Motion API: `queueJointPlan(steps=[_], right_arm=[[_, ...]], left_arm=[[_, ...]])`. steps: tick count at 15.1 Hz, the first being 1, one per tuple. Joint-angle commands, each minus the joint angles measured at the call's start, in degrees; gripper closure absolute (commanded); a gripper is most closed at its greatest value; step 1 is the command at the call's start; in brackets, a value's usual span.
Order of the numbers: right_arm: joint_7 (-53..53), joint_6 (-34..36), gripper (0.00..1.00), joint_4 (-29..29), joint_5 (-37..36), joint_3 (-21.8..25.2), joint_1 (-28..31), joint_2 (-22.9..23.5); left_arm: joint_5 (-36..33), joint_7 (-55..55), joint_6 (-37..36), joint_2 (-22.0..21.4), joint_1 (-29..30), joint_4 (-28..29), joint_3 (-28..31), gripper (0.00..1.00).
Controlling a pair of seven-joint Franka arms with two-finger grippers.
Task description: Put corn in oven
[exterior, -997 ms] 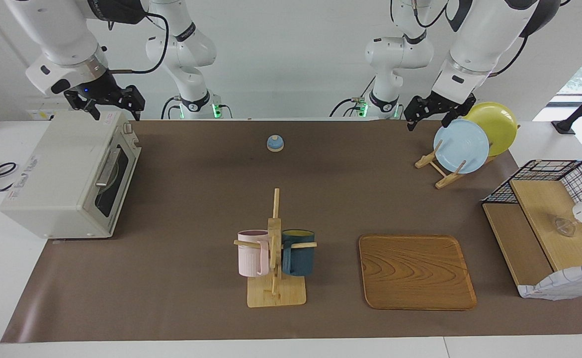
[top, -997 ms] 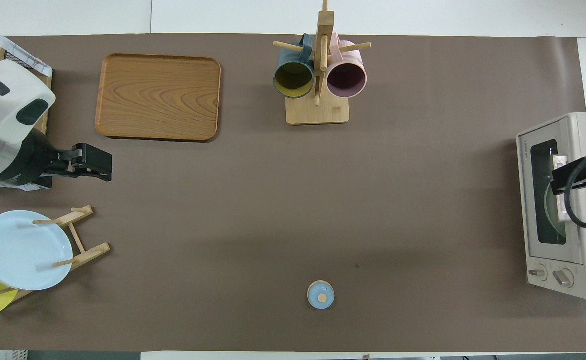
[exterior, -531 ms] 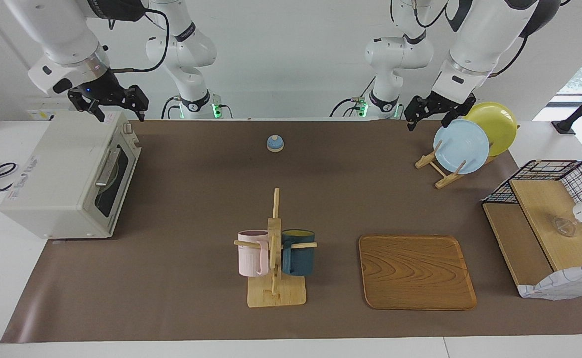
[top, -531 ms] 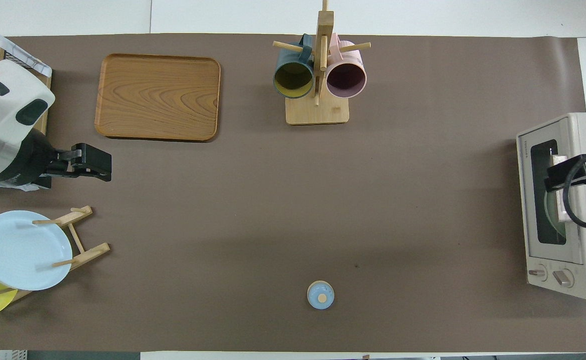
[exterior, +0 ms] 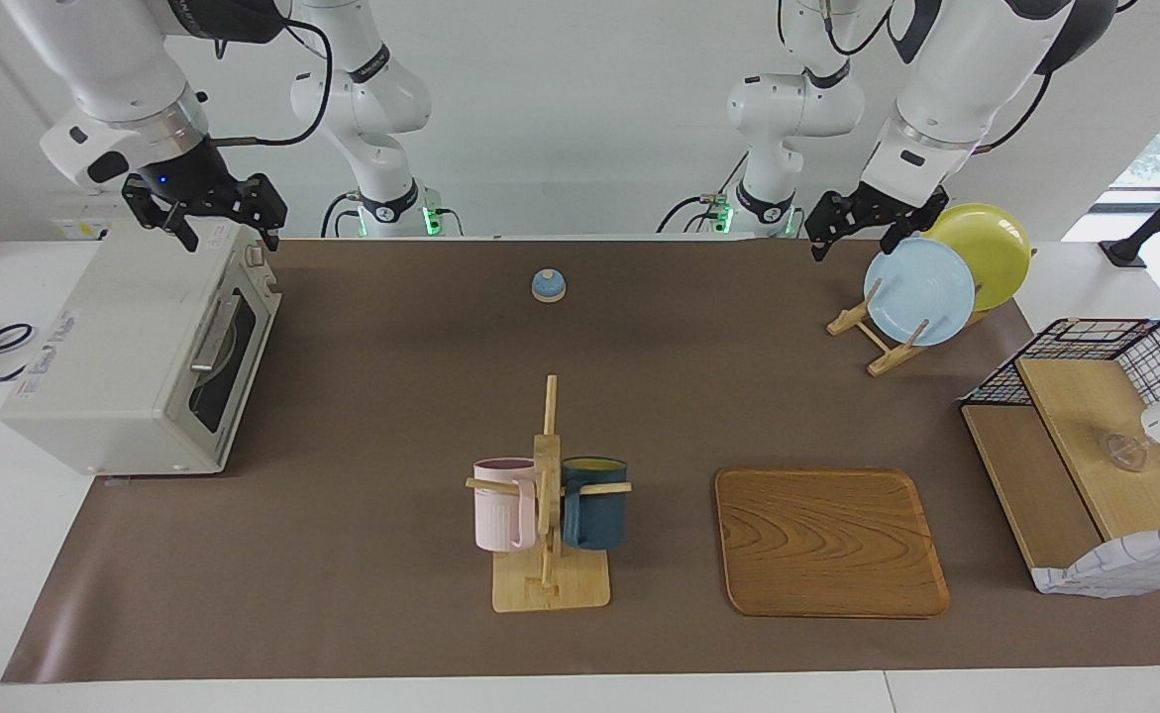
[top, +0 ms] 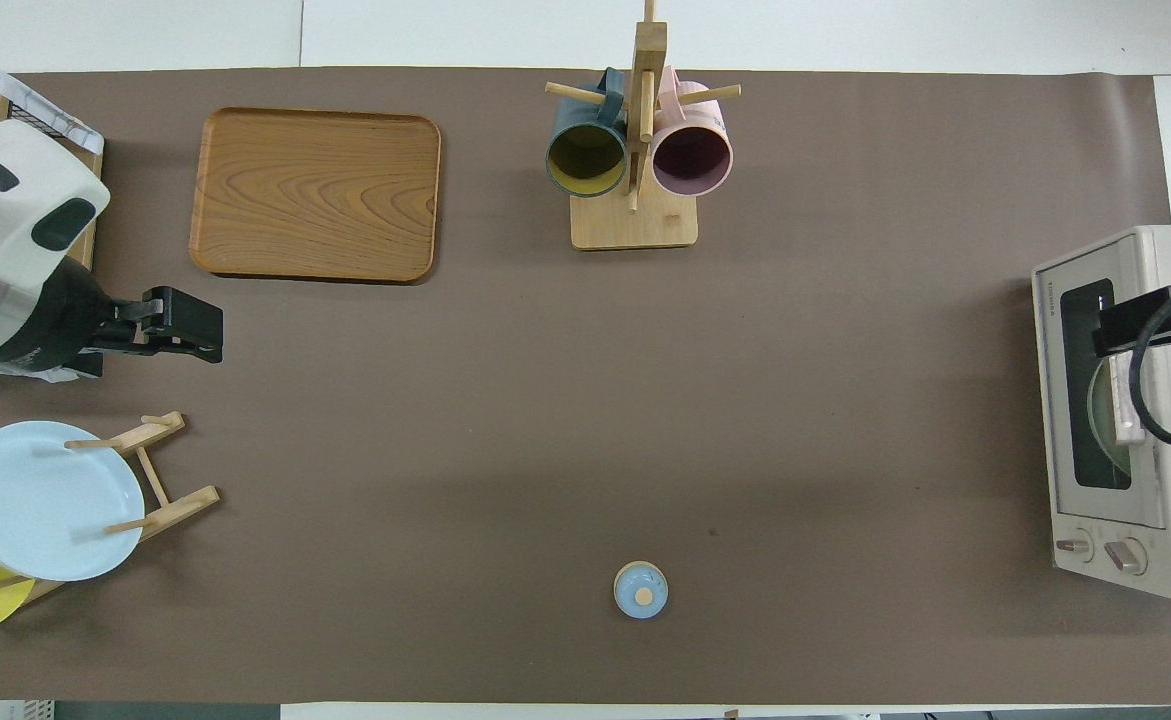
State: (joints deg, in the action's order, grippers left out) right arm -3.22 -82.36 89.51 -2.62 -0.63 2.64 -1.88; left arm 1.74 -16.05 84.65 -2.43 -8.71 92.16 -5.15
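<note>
The off-white oven (exterior: 134, 347) stands at the right arm's end of the table with its dark glass door (exterior: 228, 347) shut. It also shows in the overhead view (top: 1130, 420). Through the glass I see only a pale round plate edge (top: 1105, 420). The corn is not in view in either view. My right gripper (exterior: 226, 236) hangs open and empty in the air over the top of the oven, and it shows in the overhead view (top: 1110, 335) too. My left gripper (exterior: 852, 246) waits open and empty in the air beside the plate rack (exterior: 877, 342).
A mug tree (exterior: 547, 515) holds a pink mug and a dark blue mug at mid-table. A wooden tray (exterior: 830, 542) lies beside it. A small blue lid (exterior: 548, 285) sits near the robots. The rack holds a blue plate (exterior: 918, 290) and a yellow plate (exterior: 986, 248). A wire shelf (exterior: 1085, 456) stands at the left arm's end.
My right gripper has shifted a little over the top of the oven. The left arm has not moved.
</note>
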Motion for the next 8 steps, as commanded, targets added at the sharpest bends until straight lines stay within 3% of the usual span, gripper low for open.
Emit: queueJointPlan(steps=[1, 8], right_arm=[[0.9, -1.4, 0.0, 1.2, 1.7, -0.3, 0.7, -0.9], [0.9, -1.5, 0.0, 1.3, 1.8, -0.3, 0.2, -0.9]], left_arm=[[0.4, -0.1, -1.3, 0.2, 0.2, -1.0, 0.0, 0.0], [0.4, -0.1, -1.2, 0.2, 0.2, -1.0, 0.0, 0.0]])
